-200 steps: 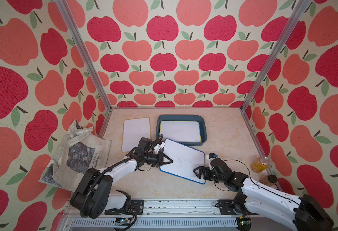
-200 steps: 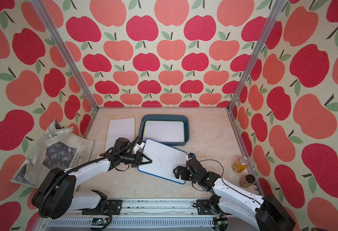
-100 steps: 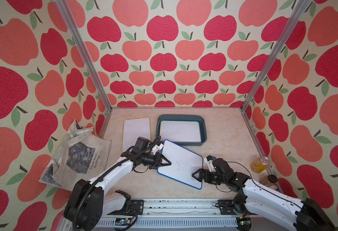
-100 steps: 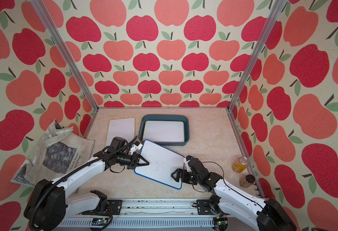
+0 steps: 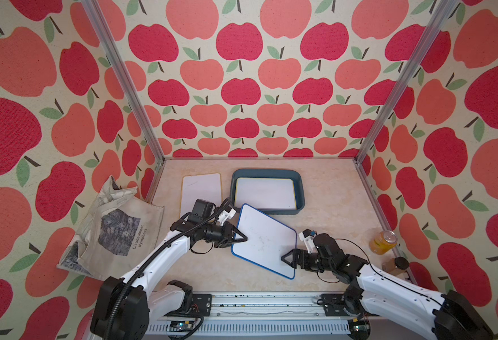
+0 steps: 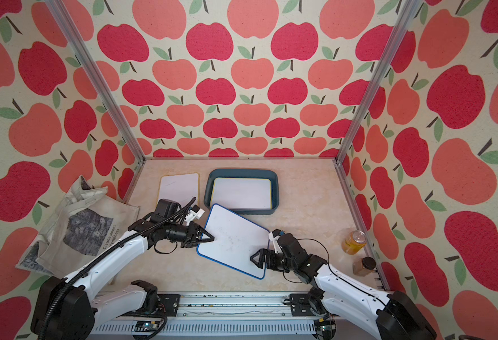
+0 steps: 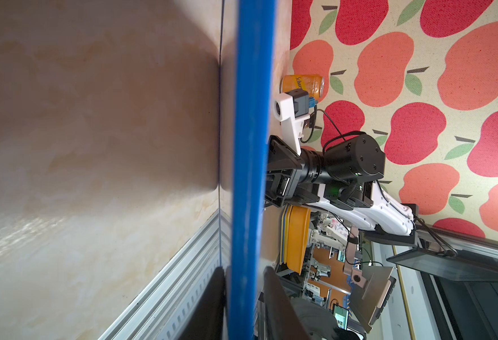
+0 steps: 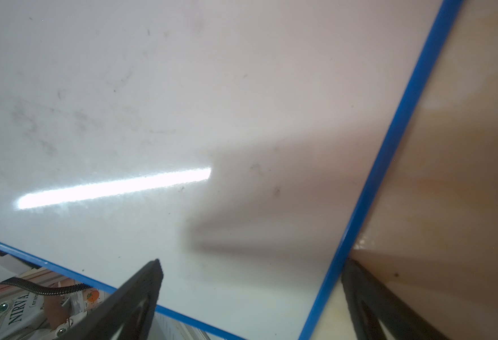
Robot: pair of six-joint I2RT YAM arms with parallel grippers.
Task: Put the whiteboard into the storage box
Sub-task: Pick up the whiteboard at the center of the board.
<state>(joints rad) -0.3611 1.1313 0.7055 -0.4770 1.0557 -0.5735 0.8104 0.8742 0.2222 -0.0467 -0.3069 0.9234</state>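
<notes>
Board creeping left and toward the front rail

The board is sliding a little to the robot's left across the counter, and its near corner is closing on the rail. The right jaws are following the board's right edge, easing left and toward the rail with it. The left arm is stretching out. Its dark shoulder link is sinking toward the rail, its white link is drawing into a longer, straighter line, and its wrist is pulling slightly left with the board's left edge.
</notes>
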